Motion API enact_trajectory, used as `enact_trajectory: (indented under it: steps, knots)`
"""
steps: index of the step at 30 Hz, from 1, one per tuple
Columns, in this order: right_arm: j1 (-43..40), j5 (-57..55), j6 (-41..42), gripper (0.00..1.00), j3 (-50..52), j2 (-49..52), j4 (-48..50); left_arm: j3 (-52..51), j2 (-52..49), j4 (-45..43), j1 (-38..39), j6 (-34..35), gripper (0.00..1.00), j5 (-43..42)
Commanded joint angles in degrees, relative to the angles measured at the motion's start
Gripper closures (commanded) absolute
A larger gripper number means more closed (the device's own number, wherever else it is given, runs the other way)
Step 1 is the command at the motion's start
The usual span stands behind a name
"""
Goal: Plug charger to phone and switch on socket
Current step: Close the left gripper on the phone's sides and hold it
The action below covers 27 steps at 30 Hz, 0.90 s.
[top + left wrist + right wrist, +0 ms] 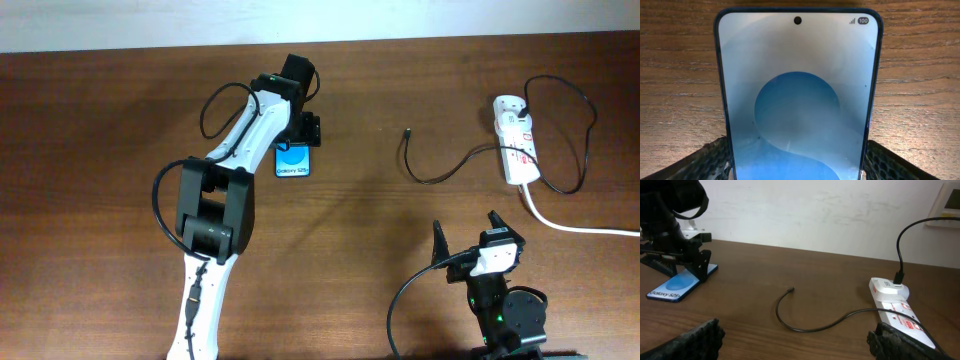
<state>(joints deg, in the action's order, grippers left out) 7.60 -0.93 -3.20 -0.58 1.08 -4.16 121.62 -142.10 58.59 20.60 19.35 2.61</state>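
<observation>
The phone (293, 161) lies flat on the table with its blue screen up. It fills the left wrist view (797, 100) and shows at the left of the right wrist view (680, 284). My left gripper (300, 132) straddles its middle, with both fingers against its side edges (797, 162). The black charger cable (440, 177) curls from the white socket (517, 140) to a loose plug tip (407, 131), which lies apart from the phone. My right gripper (467, 235) is open and empty, near the front edge, facing the cable (805, 328) and the socket (895, 311).
A thick white cord (580, 228) runs from the socket off to the right edge. A pale wall (815, 210) stands behind the table's far edge. Bare brown wood lies between the phone and the plug tip.
</observation>
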Motion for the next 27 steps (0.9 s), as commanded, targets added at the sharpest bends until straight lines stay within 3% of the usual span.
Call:
enact_trajectory:
  steps: [1, 9, 22, 27]
  knots:
    - [0.3, 0.2, 0.4, 0.02, 0.3, 0.0, -0.4, 0.6, -1.7, 0.6, 0.0, 0.8, 0.17, -0.7]
    - [0.3, 0.2, 0.4, 0.02, 0.3, 0.0, -0.4, 0.6, -1.7, 0.0, 0.0, 0.8, 0.24, -0.7]
    - [0.3, 0.2, 0.4, 0.02, 0.3, 0.0, -0.4, 0.6, -1.7, 0.1, 0.0, 0.8, 0.61, -0.7]
    - [0.3, 0.2, 0.4, 0.02, 0.3, 0.0, -0.4, 0.6, -1.7, 0.2, 0.0, 0.8, 0.66, -0.7]
